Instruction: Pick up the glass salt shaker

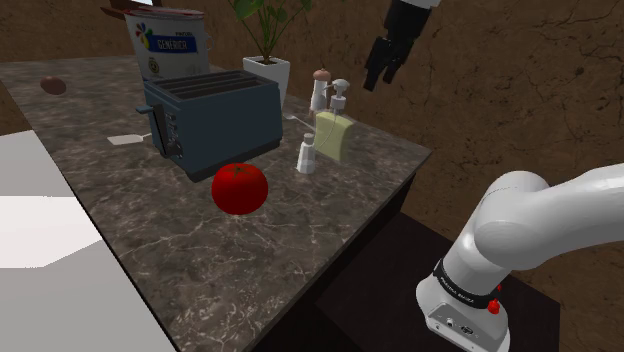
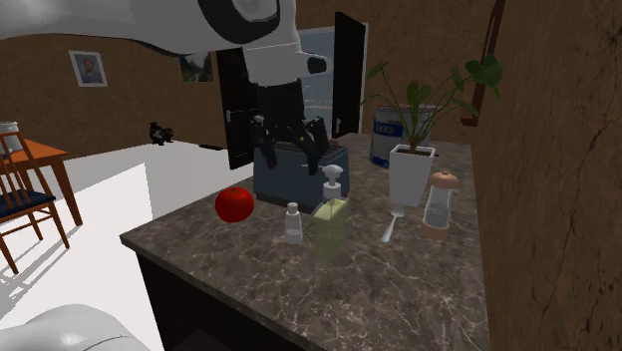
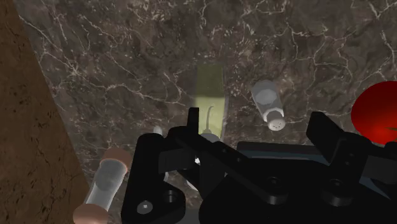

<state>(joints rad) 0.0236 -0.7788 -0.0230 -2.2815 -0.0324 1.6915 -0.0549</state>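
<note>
The gripper (image 3: pixel 256 122) hangs high above the counter (image 1: pixel 330 215), fingers spread, nothing between them. In the shoulder view the tomato (image 1: pixel 238 188) lies nearest the counter's front edge. Behind it the salt shaker (image 1: pixel 307 155) stands upright, long axis vertical, just beside the yellow-green soap dispenser (image 1: pixel 333 137), with the pepper grinder (image 1: pixel 320 88) farther back. The shaker sits well below the hand and, in the wrist view, roughly between the finger lines, so the coming move is judged a near-straight descent that keeps clear of the dispenser.
</note>
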